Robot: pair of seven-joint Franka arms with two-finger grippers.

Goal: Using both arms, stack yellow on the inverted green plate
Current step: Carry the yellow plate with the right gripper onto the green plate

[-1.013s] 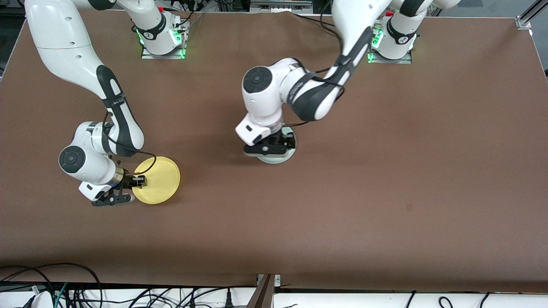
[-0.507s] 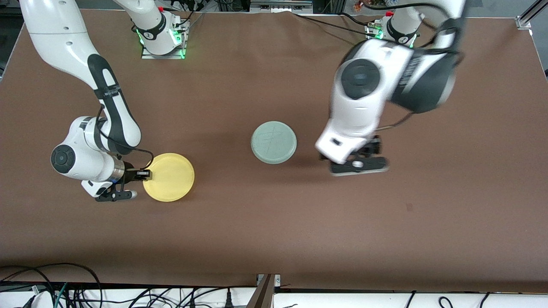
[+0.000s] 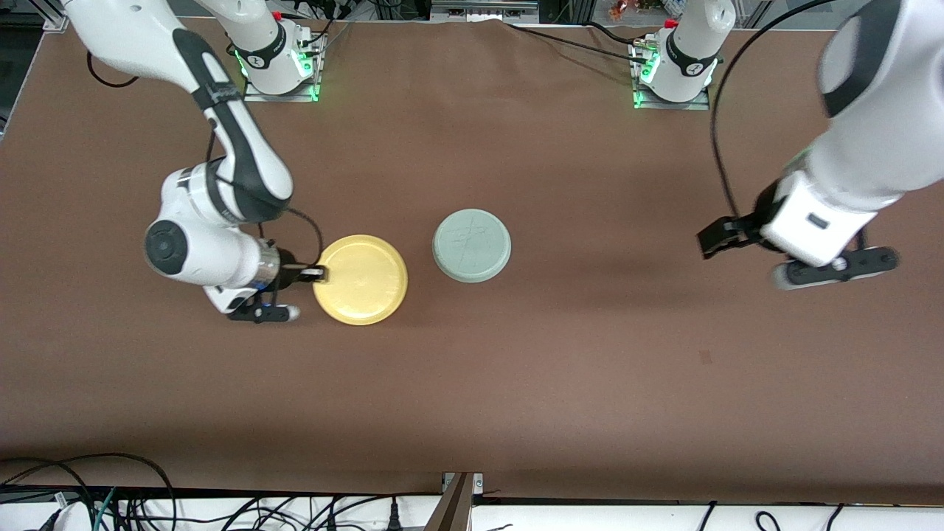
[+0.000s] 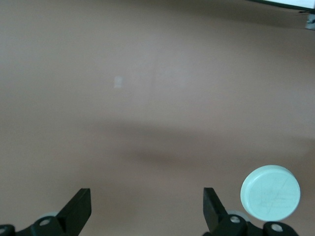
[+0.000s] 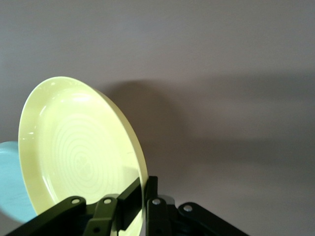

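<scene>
Right gripper (image 3: 318,274) pinches the yellow plate (image 3: 361,279) beside the green plate (image 3: 471,245).

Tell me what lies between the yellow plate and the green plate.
Nothing: the front view shows only bare table between the yellow plate, held by the right hand, and the green plate.
</scene>
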